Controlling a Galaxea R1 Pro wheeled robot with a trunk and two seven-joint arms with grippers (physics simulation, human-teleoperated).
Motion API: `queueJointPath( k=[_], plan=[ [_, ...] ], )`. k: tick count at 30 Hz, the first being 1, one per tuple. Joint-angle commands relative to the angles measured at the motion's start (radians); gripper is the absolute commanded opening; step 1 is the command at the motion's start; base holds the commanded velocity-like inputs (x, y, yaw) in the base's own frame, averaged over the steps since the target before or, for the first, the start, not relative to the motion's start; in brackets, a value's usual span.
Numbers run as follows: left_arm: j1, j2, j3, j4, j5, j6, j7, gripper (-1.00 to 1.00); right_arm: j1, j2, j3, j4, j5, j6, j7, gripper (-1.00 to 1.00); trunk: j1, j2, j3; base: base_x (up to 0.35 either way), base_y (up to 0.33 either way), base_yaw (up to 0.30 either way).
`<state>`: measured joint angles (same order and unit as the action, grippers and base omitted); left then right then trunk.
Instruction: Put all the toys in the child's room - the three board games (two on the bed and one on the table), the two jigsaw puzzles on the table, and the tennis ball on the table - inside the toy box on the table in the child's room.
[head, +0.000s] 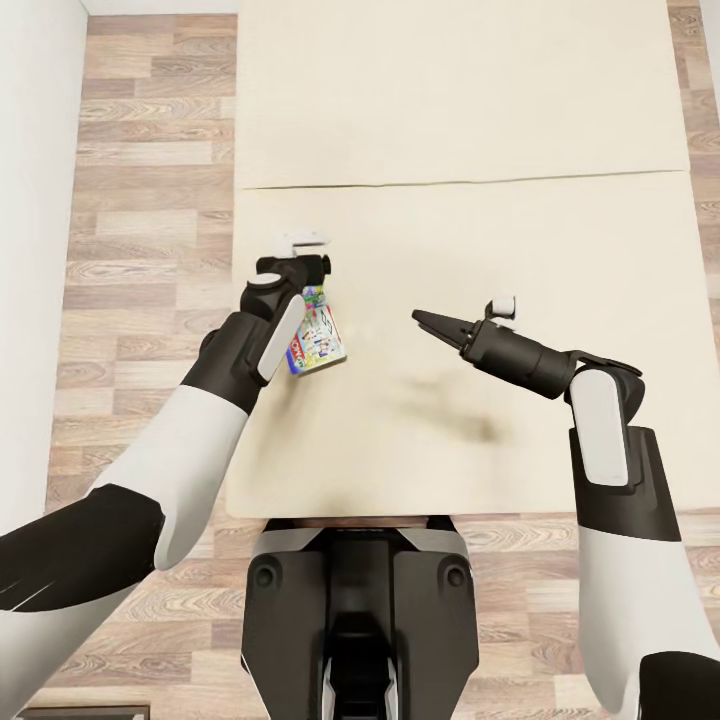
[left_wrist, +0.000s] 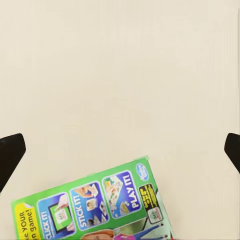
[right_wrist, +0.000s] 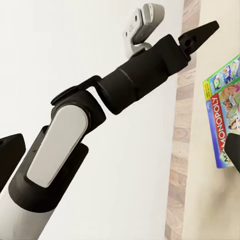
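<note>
A cream mattress (head: 470, 250) in two sections, flanked by wood-plank floor (head: 150, 230), was seen spread out before the robot in the head view. Nearest the camera, the robot's dark trunk (head: 360, 610) was seen at the mattress edge. The right gripper (head: 425, 320) was held low over the mattress, pointed toward the left arm, its fingers spread wide apart with nothing between them. The left gripper (head: 300, 262) was held beside a green-bordered board game (head: 318, 335), which lay flat on the near section, partly hidden by the left forearm. In the left wrist view the game (left_wrist: 100, 205) was seen below the spread fingertips (left_wrist: 10, 152), ungrasped. In the right wrist view its "MONOPOLY" lettering (right_wrist: 220, 127) was shown.
</note>
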<state>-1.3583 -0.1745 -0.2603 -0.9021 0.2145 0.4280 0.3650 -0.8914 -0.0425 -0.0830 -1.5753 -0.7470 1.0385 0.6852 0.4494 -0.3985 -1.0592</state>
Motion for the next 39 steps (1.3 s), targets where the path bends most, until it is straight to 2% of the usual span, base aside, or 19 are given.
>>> queueJointPath(
  k=[1, 18, 25, 39],
  plan=[
    [0.000, 0.000, -0.002, -0.001, 0.010, -0.003, 0.008, 1.00, -0.001, -0.001, -0.001, 0.000, 0.005, 0.005, 0.008, 1.00, 0.001, -0.002, -0.001, 0.000, 0.000, 0.000],
    [-0.002, 0.000, -0.001, -0.065, 0.009, -0.096, 0.008, 1.00, 0.000, -0.008, -0.001, 0.006, 0.001, 0.009, -0.081, 1.00, 0.001, -0.002, -0.001, 0.000, 0.000, 0.000],
    [-0.002, 0.000, 0.000, -0.062, 0.007, -0.101, 0.007, 1.00, 0.000, -0.009, -0.001, 0.006, 0.001, 0.009, -0.121, 1.00, 0.001, -0.002, -0.001, 0.000, 0.000, 0.000],
    [-0.002, 0.000, 0.004, -0.054, 0.006, -0.106, 0.006, 1.00, -0.001, -0.011, 0.005, 0.007, -0.001, 0.009, -0.122, 1.00, 0.001, -0.002, -0.006, 0.000, 0.000, 0.000]
  ],
)
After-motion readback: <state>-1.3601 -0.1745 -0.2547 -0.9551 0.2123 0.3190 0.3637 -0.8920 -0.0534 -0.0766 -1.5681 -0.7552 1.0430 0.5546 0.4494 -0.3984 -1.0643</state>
